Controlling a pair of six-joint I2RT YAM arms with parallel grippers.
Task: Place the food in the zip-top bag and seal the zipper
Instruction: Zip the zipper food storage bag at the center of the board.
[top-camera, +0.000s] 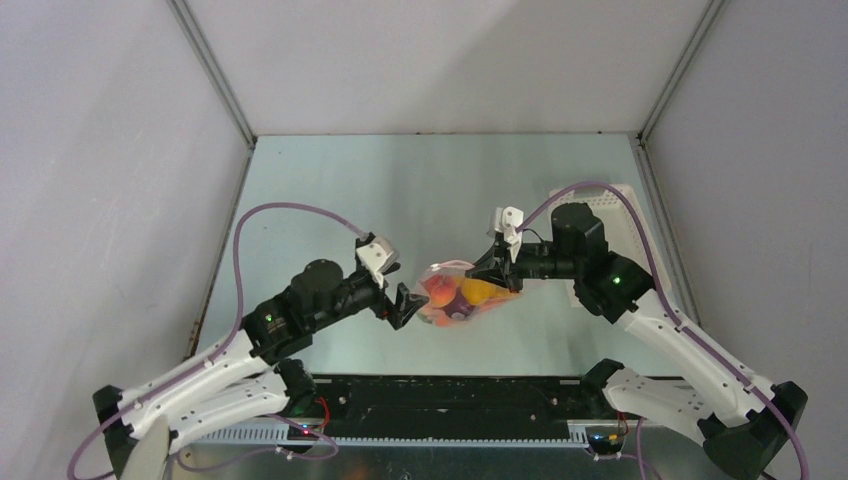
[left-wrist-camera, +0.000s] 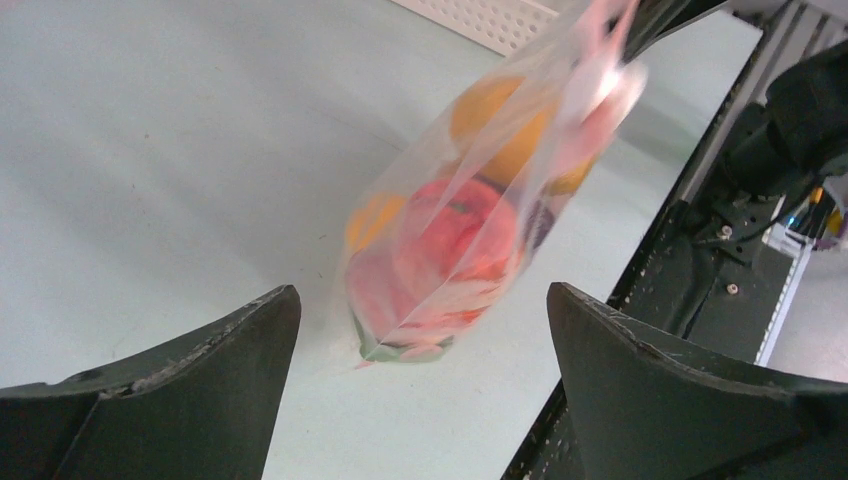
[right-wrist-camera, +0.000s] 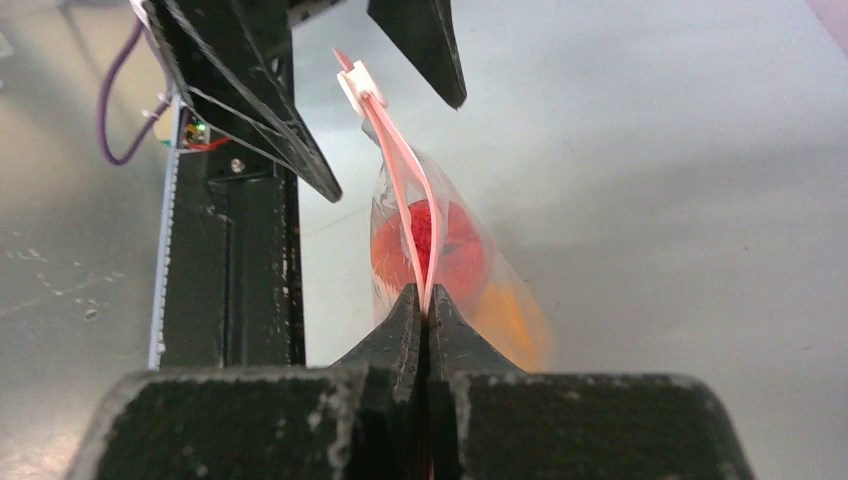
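The clear zip-top bag (top-camera: 455, 295) hangs tilted between my two grippers, its lower corner (left-wrist-camera: 400, 350) near the table. Inside it lies the food: a red piece (right-wrist-camera: 450, 240), orange pieces (left-wrist-camera: 500, 120) and something purple (left-wrist-camera: 538, 225). My right gripper (right-wrist-camera: 427, 300) is shut on the pink zipper (right-wrist-camera: 400, 170) at its near end. The zipper's white slider (right-wrist-camera: 358, 85) sits at the far end, and the two pink strips bow slightly apart between. My left gripper (left-wrist-camera: 422, 290) is open, its fingers (right-wrist-camera: 290, 130) still short of the bag and not touching it.
A white slotted basket (top-camera: 620, 215) lies at the table's right edge behind the right arm. The black base rail (top-camera: 440, 395) runs along the near edge, close below the bag. Grey walls enclose the table on three sides.
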